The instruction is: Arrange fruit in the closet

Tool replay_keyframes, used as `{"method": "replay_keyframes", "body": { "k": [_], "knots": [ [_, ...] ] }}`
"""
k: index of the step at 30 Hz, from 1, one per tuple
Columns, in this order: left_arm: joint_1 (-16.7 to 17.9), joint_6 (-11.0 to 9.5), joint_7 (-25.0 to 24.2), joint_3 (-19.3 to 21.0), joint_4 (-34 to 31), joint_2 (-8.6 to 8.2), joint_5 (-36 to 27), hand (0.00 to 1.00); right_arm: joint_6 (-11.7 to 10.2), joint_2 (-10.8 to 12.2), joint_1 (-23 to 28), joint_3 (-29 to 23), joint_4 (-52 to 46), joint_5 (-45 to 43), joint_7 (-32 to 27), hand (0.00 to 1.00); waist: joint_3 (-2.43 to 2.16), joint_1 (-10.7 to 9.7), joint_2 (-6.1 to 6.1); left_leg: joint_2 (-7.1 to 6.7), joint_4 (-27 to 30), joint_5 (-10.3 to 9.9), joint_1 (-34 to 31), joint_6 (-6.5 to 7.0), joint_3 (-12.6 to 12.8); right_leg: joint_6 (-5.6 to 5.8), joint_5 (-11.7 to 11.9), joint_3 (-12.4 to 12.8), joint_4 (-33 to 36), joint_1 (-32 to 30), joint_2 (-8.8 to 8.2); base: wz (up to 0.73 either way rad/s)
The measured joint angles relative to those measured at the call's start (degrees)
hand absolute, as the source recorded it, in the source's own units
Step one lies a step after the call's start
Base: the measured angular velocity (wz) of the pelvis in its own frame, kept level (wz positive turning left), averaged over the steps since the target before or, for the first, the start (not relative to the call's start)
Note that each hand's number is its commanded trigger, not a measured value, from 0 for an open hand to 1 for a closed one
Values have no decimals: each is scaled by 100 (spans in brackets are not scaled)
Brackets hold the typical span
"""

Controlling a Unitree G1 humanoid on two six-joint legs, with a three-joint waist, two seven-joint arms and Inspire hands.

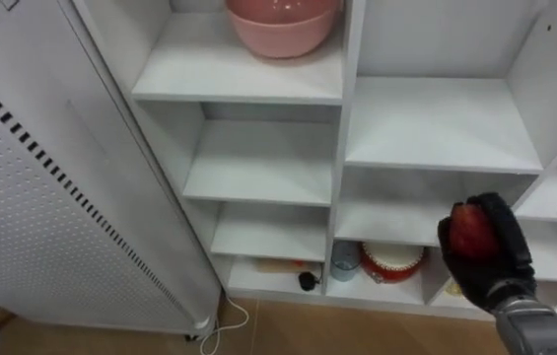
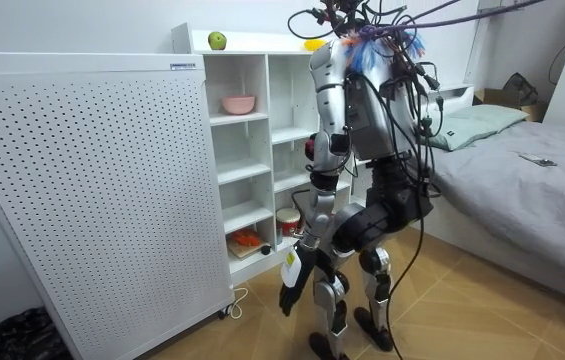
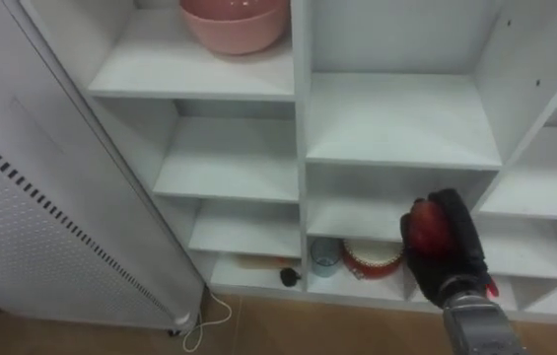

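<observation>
Nearest the camera, the robot's right hand [image 1: 511,254] was curled round a round, red, smooth-skinned fruit [image 1: 472,234], which it held in the air in front of the low middle compartments of the white shelved closet [image 1: 436,128]. The left hand [image 2: 290,290] hung low beside the robot in the room view. It was spread open.

The fruit looked firm and fairly light, with a glossy skin that would probably slip under a loose grip and bruise under a hard one. The safest hold seemed to be around its widest part, as it was held here. Being round, it would likely roll once set on a flat shelf.

Beyond it, on the bottom shelf, sat a red-and-white round container [image 1: 391,261] beside a small bluish cup [image 1: 344,258]. Farther up stood a pink bowl [image 1: 283,25], and a small green fruit [image 2: 217,40] lay on the closet's top.
</observation>
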Motion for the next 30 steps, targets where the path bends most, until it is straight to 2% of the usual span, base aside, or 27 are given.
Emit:
{"method": "replay_keyframes", "body": {
  "k": [6, 7, 8, 9, 18, 25, 30],
  "knots": [
    [16, 5, -24, 1, -142, 48, -2, 0, -91, -44, -57, -195, -2, 59, -357, 100, -9, 120, -3, 2, 200, -33, -357, 13, 19, -8, -4, 35, 255, -398, -14, 3],
    [25, 5, -24, 1, -141, 58, -2, 0, -95, -44, -57, -195, -2, 85, -380, 66, -10, 135, -3, 3, 201, -33, -362, 13, 17, -8, -3, 31, 256, -404, -13, 0],
    [48, 5, -23, 0, -142, 78, -3, 0, -119, -44, -57, -195, -2, 104, -403, 9, -13, 154, 3, 4, 205, -33, -365, 13, 27, -8, -3, 34, 262, -408, -12, 0],
    [68, 5, -23, -1, -145, 100, -3, 0, -157, -44, -59, -196, -5, 109, -409, 0, -15, 178, 6, 5, 208, -33, -365, 13, 29, -9, -4, 43, 263, -408, -12, 0],
    [138, 7, -62, -6, -170, 137, -7, 0, -304, -46, -186, -194, -20, 109, -548, 0, -27, 289, 29, 4, 265, -35, -404, 16, 15, -18, -10, 59, 312, -453, -23, 0],
    [155, 7, -61, -46, -286, 138, -56, 0, -356, -58, -320, -194, -20, 107, -804, 0, -30, 343, 49, -4, 443, -106, -458, 26, 88, -40, -99, 56, 555, -535, -122, 1],
    [159, 16, -40, -129, -384, 137, -140, 0, -356, -66, -319, -196, -13, 106, -972, 0, -28, 377, 167, 2, 534, -140, -506, 41, 98, -37, -123, 42, 606, -561, -125, -1]
  ]
}}
